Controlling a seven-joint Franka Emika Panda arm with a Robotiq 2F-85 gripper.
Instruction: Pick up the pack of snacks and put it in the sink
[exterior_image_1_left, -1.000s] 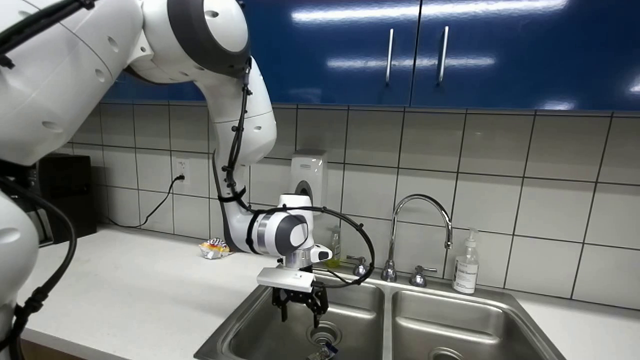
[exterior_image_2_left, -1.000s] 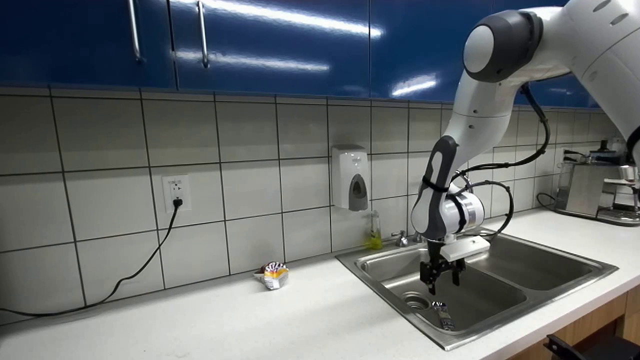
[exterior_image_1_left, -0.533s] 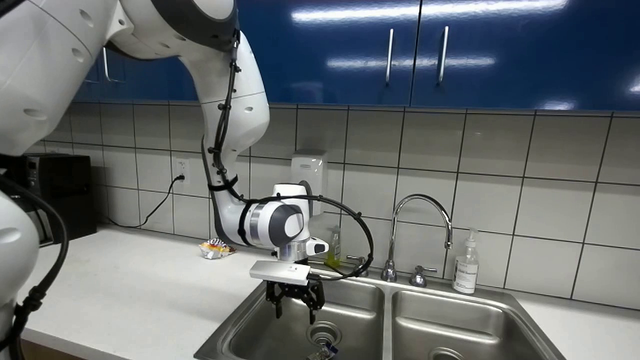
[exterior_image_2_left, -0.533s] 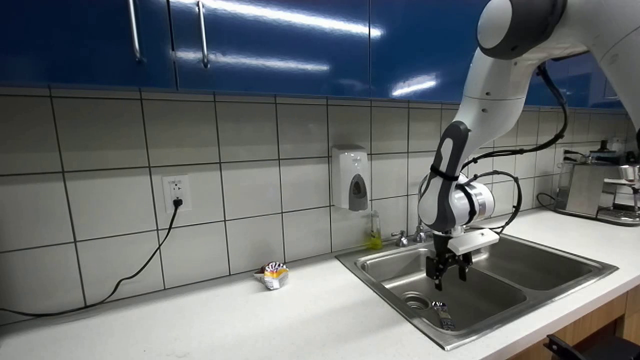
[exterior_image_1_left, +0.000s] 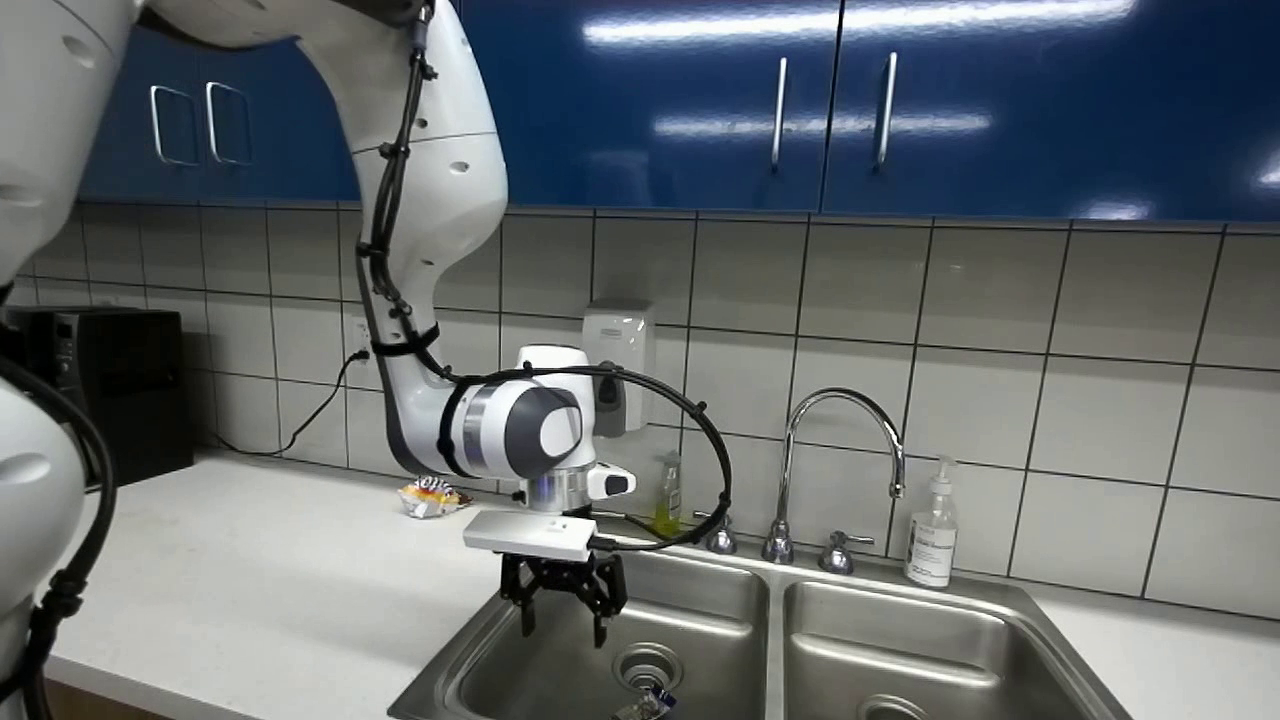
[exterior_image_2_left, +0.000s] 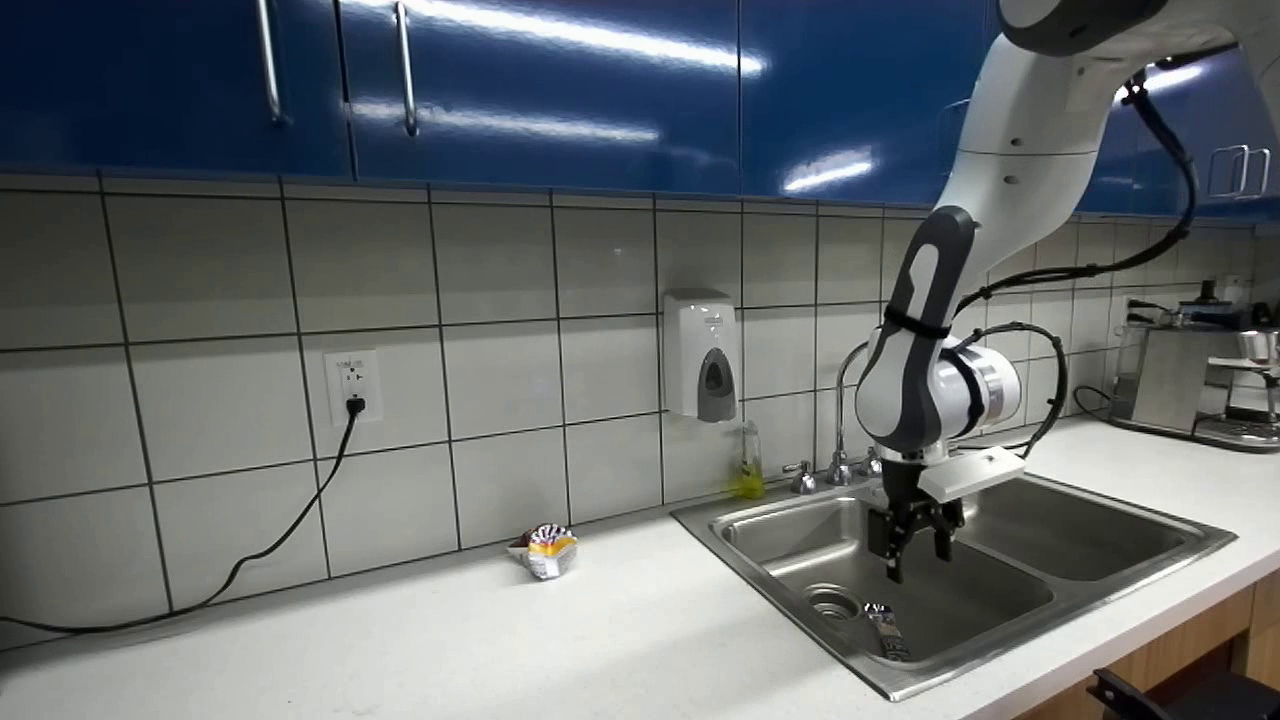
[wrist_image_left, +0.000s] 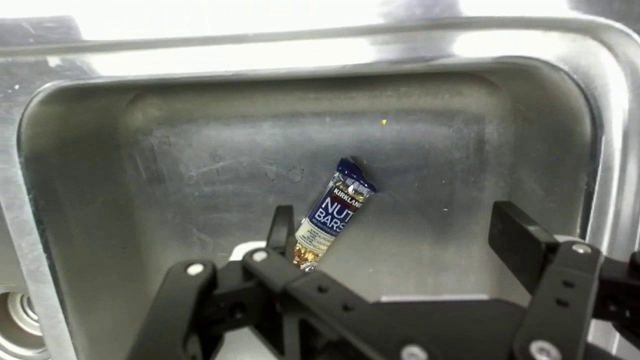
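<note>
I remotely held the fingers spread, released, above the sink; the snack pack (label upward) lay inside, toward the front edge of the desk.

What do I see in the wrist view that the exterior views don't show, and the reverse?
Only the wrist view: KIRKLAND NUT BARS readable on the nut bar, and a tiny yellow speck in the stainless steel sink.
Only the exterior views: the white robot arm, blue cabinets, wall soap dispenser, chrome tap and a crumpled wrapper.
Both: the nut bar lying in the sink and the open gripper.
</note>
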